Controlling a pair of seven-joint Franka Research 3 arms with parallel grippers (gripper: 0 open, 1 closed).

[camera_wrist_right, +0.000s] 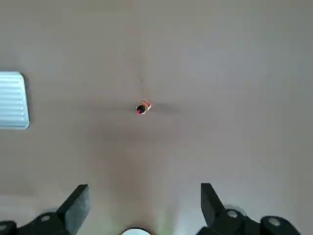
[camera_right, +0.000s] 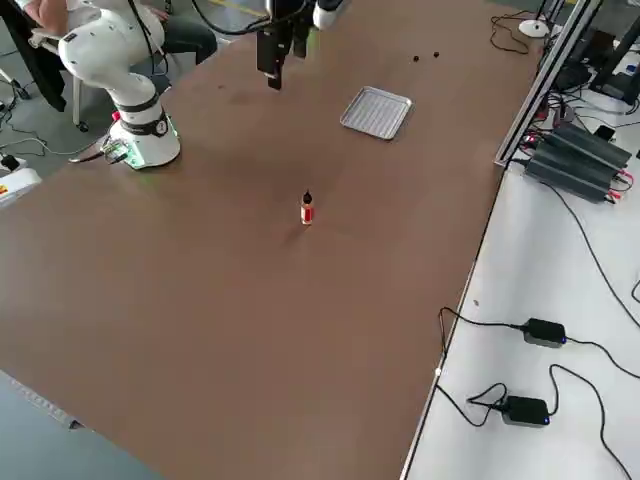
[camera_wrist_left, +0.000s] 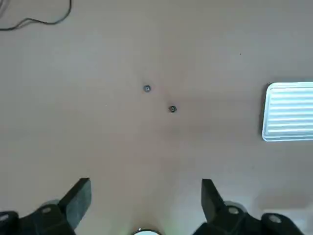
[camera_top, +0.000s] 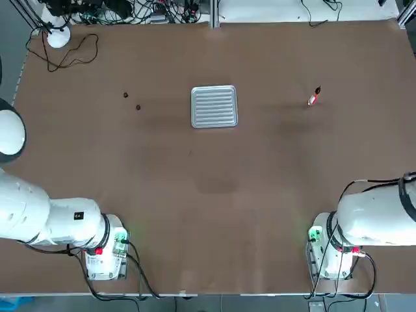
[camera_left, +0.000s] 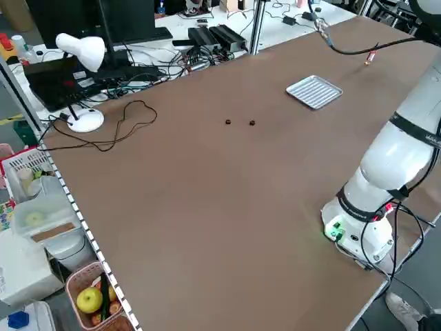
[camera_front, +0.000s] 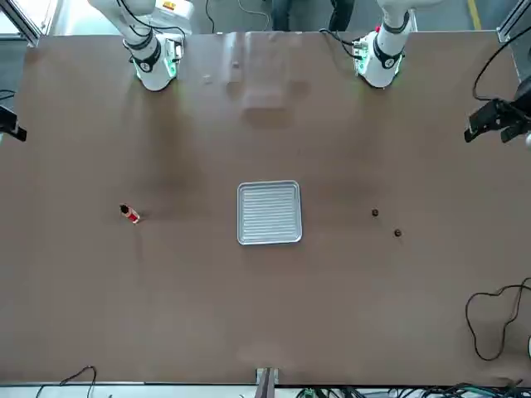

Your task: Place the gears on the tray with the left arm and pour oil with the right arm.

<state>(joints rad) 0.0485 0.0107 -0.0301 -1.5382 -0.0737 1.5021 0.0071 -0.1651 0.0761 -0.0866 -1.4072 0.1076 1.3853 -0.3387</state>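
Gears [camera_top: 131,101] on brown table [camera_top: 214,195], cluttered desk [camera_left: 145,48] beyond, both arms' fingers [camera_wrist_left: 78,203] open (nothing held).

Black cable [camera_top: 69,64] on brown table [camera_top: 214,247]

Tray [camera_top: 214,106]: silvery grey, patterned with parallel ridges; table top [camera_top: 214,240] around it plain brown. Gears [camera_top: 132,101], to the tray's left in the top view, near black; oil bottle [camera_top: 314,96], to its right in that view, white and red with a dark cap. Nearer the robot's side than the tray, left arm [camera_top: 52,214] and right arm [camera_top: 377,218] white, green glow and a red spot at each base.
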